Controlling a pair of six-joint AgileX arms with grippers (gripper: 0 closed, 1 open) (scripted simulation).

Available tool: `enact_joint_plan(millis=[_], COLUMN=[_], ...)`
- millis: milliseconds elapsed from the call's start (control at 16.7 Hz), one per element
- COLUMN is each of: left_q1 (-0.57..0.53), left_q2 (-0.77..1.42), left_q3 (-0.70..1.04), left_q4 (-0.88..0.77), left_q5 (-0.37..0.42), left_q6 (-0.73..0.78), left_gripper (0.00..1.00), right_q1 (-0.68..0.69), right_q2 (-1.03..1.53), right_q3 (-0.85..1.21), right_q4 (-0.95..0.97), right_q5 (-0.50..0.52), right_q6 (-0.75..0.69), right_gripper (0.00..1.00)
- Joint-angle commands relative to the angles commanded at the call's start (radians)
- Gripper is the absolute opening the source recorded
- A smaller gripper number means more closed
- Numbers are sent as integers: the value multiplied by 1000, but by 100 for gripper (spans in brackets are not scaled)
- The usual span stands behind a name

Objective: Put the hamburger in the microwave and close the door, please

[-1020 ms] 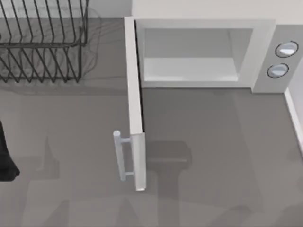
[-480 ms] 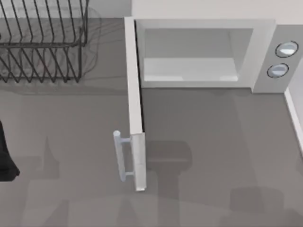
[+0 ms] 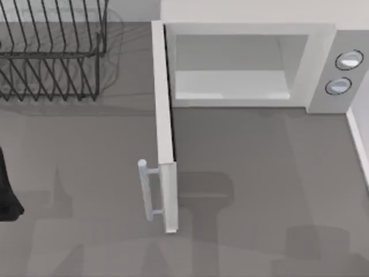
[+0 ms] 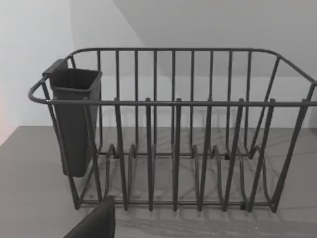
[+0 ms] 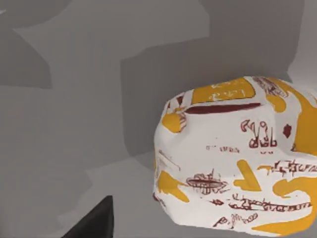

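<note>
The hamburger (image 5: 233,158), a lumpy white wrap with orange patches and dark red print, lies close under my right wrist, on the grey table. A dark finger (image 5: 96,220) of my right gripper shows beside it, and the gripper is open, not yet holding the hamburger. The microwave (image 3: 314,63) stands at the back of the table with its pale cavity (image 3: 230,78) bare. The door (image 3: 164,133) is swung fully open toward the front, its bar handle (image 3: 147,190) facing left. My left arm (image 3: 7,193) is parked at the left edge.
A black wire rack (image 3: 52,52) stands at the back left; the left wrist view shows the rack (image 4: 173,129) with a dark cup (image 4: 74,119) hung on it. A pale wall edge (image 3: 360,144) runs along the right. Arm shadows lie on the front right of the table.
The shadow at the front right of the table has grown and shifted toward the back. The door, the microwave and the left arm have not moved.
</note>
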Motion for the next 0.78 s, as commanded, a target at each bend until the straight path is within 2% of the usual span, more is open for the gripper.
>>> enact_joint_plan(millis=[480, 780], left_q1=[0, 0], left_q2=[0, 0], left_q3=[0, 0], left_q4=[0, 0], left_q5=[0, 0], left_q6=[0, 0], left_gripper=[100, 100], right_q1=[-2, -2], right_q2=[169, 197], right_q3=[-162, -188], right_q4=[339, 386], right_q5=[0, 0], right_q6=[3, 2], right_gripper=[100, 100])
